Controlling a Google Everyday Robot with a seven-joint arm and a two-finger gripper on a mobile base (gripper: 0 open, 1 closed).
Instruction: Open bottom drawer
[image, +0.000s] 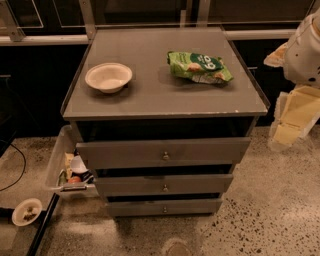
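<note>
Grey cabinet (165, 95) stands on a speckled stone floor (270, 210), with dark glazed panels behind. It has three drawer fronts with dark gaps between them. The bottom drawer (164, 206) is the lowest and slimmest, just above the floor, with a small round knob (164, 209) at centre; its front faces open floor.

Clear bin (56, 155) sits against the cabinet's left side and holds a white cup-like item, something red and something yellow.

On the cabinet top, a green snack bag (199, 66) lies right and a white bowl (108, 76) sits left, showing only a plain white inside.

Small floor bowl (27, 211) at far left holds dark bits.

Gripper (292, 115) hangs at the right edge, beside the cabinet's top corner, well apart from the drawers. It is fully open.
</note>
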